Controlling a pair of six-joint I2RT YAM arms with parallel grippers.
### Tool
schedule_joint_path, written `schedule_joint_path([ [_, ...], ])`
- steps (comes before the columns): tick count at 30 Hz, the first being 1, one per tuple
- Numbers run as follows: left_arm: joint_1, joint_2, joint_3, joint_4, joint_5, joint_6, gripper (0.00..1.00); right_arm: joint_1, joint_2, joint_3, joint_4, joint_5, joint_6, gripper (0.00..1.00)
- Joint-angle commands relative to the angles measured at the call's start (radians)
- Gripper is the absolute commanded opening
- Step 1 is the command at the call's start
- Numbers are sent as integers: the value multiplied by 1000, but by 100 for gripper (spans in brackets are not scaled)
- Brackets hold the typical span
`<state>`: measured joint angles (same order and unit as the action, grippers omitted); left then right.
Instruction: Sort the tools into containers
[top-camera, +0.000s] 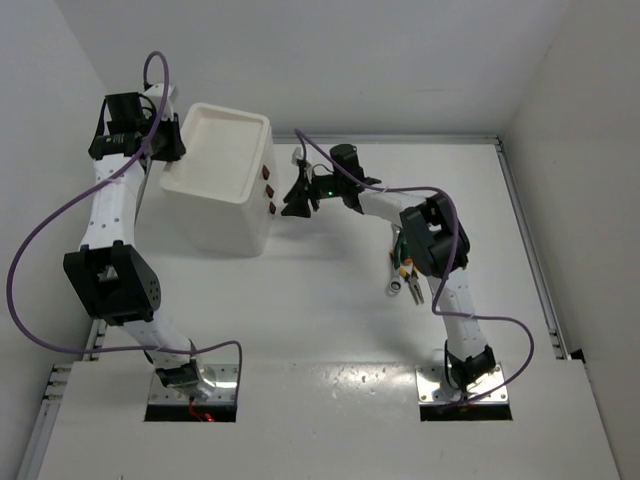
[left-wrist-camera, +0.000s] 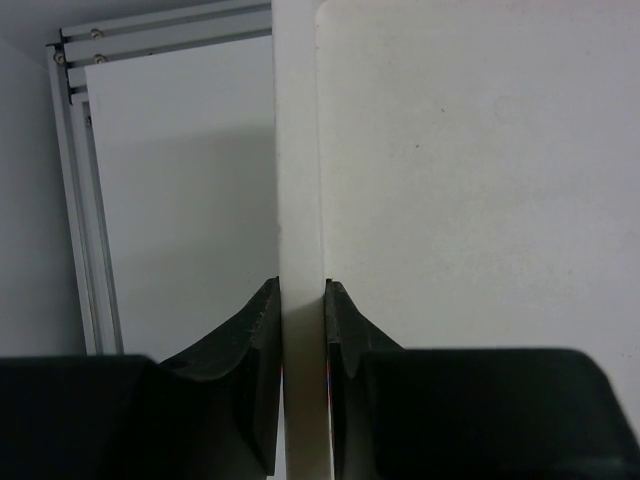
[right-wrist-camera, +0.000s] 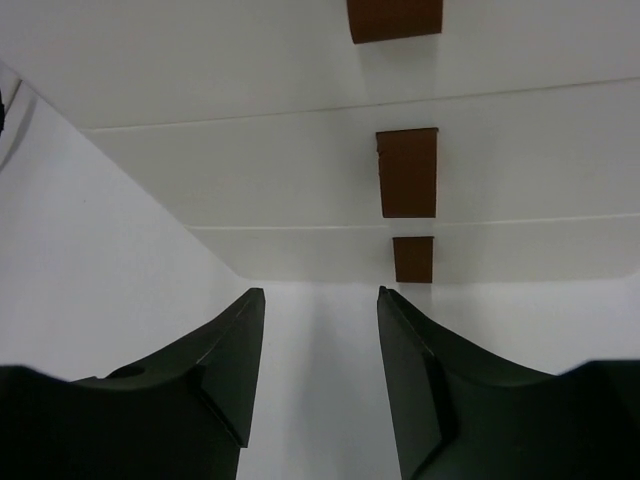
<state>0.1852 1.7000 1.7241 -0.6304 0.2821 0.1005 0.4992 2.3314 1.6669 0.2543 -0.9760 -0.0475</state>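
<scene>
The white cabinet (top-camera: 222, 205) stands at the back left of the table, its shallow top tray (top-camera: 215, 150) showing nothing in it. Three drawers with red-brown handles (top-camera: 269, 190) face right. My left gripper (top-camera: 170, 145) is shut on the cabinet's left rim (left-wrist-camera: 300, 200), a finger on each side of the thin wall. My right gripper (top-camera: 291, 190) is open just right of the drawer fronts, and the handles (right-wrist-camera: 407, 172) lie ahead of its fingertips with nothing between them. Tools lie under my right arm: yellow-handled pliers (top-camera: 408, 272), a silver wrench (top-camera: 394, 285) and a green-handled tool (top-camera: 398, 245).
An aluminium rail (left-wrist-camera: 85, 200) runs along the table's left edge beside the cabinet. Another rail (top-camera: 525, 240) borders the right side. White walls close in the back and both sides. Purple cables loop from both arms.
</scene>
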Motion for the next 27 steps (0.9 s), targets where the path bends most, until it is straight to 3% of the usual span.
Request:
schedule_joint_path([
  [1,-15,55,-12,-77,78,11,0,-2,11,56,65,-15,-28,51],
  [12,3,55,-30,-86,118,11,0,7,100,39,167,54,-28,55],
  [16,3,55,-49,-86,138,11,0,7,144,99,190,54,-3,59],
  [27,3,55,-58,-86,138,11,0,39,229,220,209,43,41,59],
])
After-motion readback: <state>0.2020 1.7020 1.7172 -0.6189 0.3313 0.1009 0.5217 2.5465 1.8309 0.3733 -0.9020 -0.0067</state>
